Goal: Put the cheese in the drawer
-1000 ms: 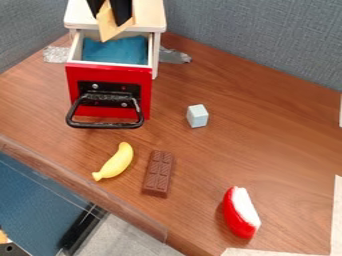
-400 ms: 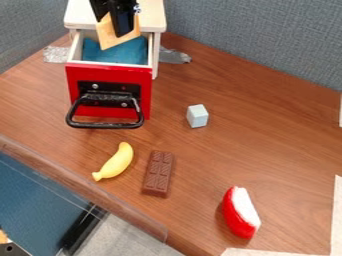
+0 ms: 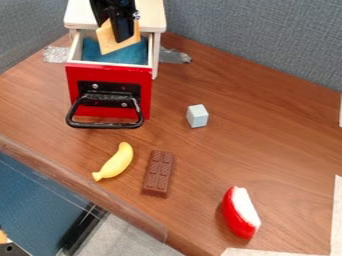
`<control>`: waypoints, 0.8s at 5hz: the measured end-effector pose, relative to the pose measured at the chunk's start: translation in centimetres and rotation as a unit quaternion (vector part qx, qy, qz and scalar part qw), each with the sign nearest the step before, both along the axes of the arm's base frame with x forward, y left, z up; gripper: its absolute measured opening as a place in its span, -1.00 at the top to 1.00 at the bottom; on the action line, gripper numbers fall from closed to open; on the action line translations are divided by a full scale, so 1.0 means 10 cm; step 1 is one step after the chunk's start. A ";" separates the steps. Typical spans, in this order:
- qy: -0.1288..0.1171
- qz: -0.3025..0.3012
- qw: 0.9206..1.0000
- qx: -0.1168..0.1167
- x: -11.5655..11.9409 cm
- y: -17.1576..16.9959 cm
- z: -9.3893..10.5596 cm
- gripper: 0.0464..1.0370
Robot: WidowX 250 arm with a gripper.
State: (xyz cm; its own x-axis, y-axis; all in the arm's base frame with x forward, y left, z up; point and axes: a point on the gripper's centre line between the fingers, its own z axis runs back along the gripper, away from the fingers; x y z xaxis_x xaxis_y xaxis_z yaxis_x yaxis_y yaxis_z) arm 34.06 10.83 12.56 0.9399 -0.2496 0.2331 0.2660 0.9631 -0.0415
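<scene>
At the top left, the black gripper (image 3: 115,31) hangs over the back part of the pulled-out drawer, shut on the cheese (image 3: 114,45). The cheese is a flat, pale orange-yellow slice, tilted, with its lower corner over the blue lining. The drawer (image 3: 109,75) has a red front with a black handle and white side walls. Whether the cheese touches the lining, I cannot tell.
A yellow banana (image 3: 116,162), a brown chocolate bar (image 3: 158,173), a pale blue-grey cube (image 3: 198,115) and a red-and-white wedge (image 3: 240,212) lie on the wooden table (image 3: 280,135). The white cabinet top (image 3: 152,15) stands behind the drawer; grey partitions rise behind.
The gripper has come down and slightly toward the camera with the cheese, which now hangs lower over the drawer. The drawer and the objects on the table have not moved.
</scene>
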 end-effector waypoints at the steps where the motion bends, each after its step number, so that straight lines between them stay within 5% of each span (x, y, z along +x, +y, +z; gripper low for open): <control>1: -0.002 -0.007 1.000 0.003 0.00 0.01 0.00 0.06; 4: 0.022 -0.008 0.999 0.024 -0.04 0.10 -0.21 -0.04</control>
State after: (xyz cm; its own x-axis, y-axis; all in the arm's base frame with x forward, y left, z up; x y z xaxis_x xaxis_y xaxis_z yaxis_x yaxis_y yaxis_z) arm 33.61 11.84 10.41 0.9446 -0.2745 0.1797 0.2803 0.9599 -0.0073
